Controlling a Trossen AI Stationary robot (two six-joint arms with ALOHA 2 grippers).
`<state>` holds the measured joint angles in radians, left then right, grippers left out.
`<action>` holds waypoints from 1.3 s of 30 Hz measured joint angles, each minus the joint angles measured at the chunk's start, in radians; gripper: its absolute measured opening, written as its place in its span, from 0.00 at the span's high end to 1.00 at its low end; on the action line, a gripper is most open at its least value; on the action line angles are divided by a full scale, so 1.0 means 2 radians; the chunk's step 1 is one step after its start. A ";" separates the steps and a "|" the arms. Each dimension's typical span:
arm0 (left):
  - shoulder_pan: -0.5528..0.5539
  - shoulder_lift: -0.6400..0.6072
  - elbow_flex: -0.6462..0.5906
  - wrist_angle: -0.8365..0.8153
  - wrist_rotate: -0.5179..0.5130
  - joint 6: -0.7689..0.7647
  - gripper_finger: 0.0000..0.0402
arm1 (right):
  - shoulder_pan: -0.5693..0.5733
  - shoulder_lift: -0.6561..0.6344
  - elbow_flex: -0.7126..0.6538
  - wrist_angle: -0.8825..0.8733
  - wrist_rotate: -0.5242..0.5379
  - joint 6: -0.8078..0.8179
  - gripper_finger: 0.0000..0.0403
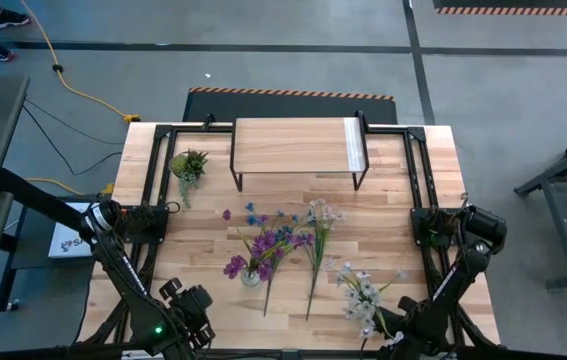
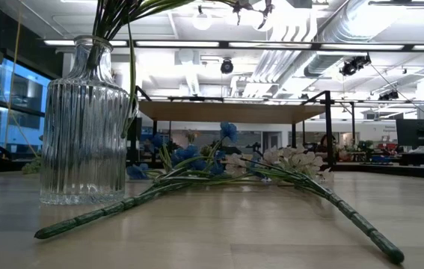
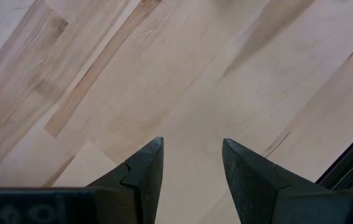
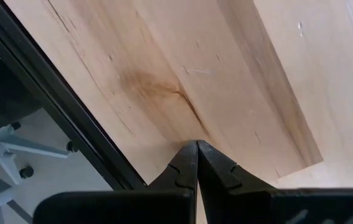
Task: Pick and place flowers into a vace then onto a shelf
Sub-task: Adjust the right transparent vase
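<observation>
Glass vase (image 1: 251, 277) stands mid-table holding purple flowers (image 1: 248, 258); blue and white sprays (image 1: 315, 232) lie flat beside it, another white spray (image 1: 363, 293) nearer the right arm; shelf (image 1: 293, 147) sits at the far edge; left claw (image 3: 192, 165) hovers half open and empty over bare wood at the near-left corner, well apart from them; right claw (image 4: 196, 163) is pressed closed, empty, near-right.

Grey concrete floor (image 1: 293, 60) is spreading around the desk (image 1: 393, 215), with dark lines (image 1: 415, 60) crossing it and a yellow cable (image 1: 88, 95) trailing over it. Beyond the desk, ceiling lights (image 2: 324, 47) are glowing among white ducts (image 2: 331, 37), while big windows (image 2: 17, 97) are showing blue (on one side only).
</observation>
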<state>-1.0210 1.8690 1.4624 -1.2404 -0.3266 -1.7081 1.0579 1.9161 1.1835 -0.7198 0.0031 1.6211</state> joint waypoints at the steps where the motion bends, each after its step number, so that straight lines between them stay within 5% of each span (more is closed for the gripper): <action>1: 0.000 0.000 0.000 0.000 0.000 0.000 0.51 | -0.002 0.000 0.000 0.000 0.000 -0.004 1.00; 39: 0.000 0.000 0.000 0.004 0.001 0.000 0.51 | -0.055 0.001 0.000 -0.032 0.024 -0.103 1.00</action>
<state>-1.0210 1.8690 1.4624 -1.2324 -0.3252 -1.7073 0.9477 1.9171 1.1828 -0.7845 0.0516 1.4150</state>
